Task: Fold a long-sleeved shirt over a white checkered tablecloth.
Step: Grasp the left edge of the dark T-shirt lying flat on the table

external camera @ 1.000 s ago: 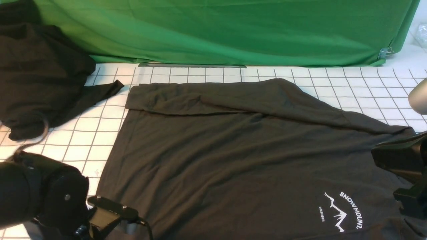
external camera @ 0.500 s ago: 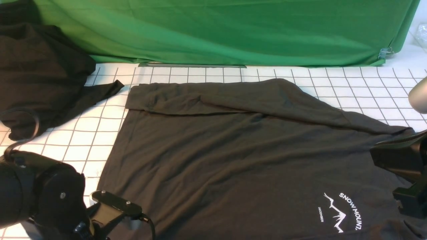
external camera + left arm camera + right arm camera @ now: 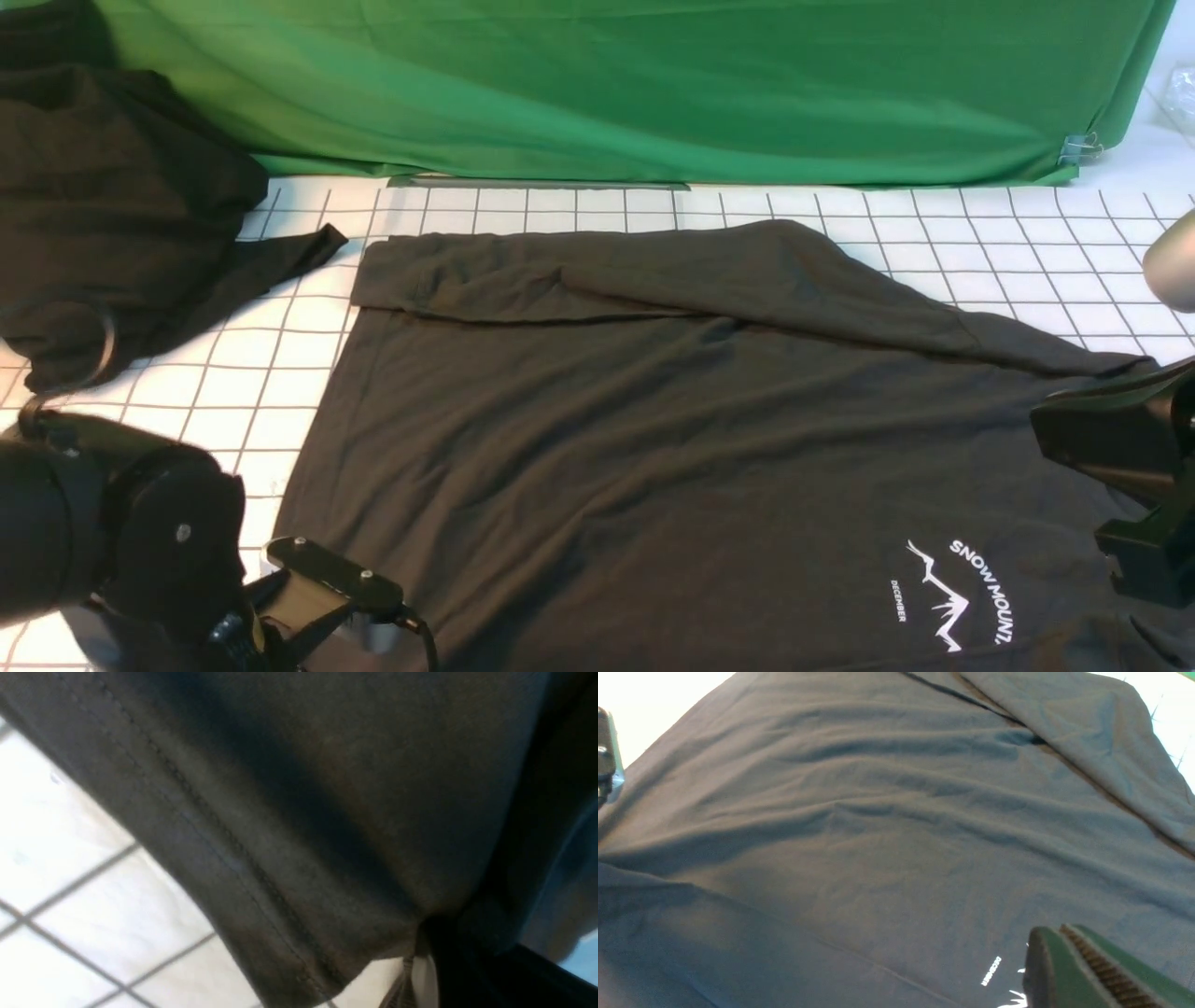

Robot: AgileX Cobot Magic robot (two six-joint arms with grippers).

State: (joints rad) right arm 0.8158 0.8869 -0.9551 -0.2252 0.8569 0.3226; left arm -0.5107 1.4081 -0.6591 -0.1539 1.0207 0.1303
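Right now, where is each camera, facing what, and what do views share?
Front: between the arms, facing forward over the long-sleeved shirt on the white checkered tablecloth; left arm and right arm show.
Left wrist: close over the shirt's hem; left gripper partly shows.
Right wrist: low over the shirt; right gripper shows.
Shared: front and right wrist see the chest print.

Left arm (image 3: pixel 121 541): here's my fat black rounded joint, one silver screw on its face.
Cable (image 3: pixel 42 401): thin dark loop off my wrist.
Bracket (image 3: pixel 336 581): flat black plate, two small screws, a wire at its end.
Right arm (image 3: pixel 1111 439): black, angular shell.
Right finger (image 3: pixel 1055 970): dark green, ridged pad.
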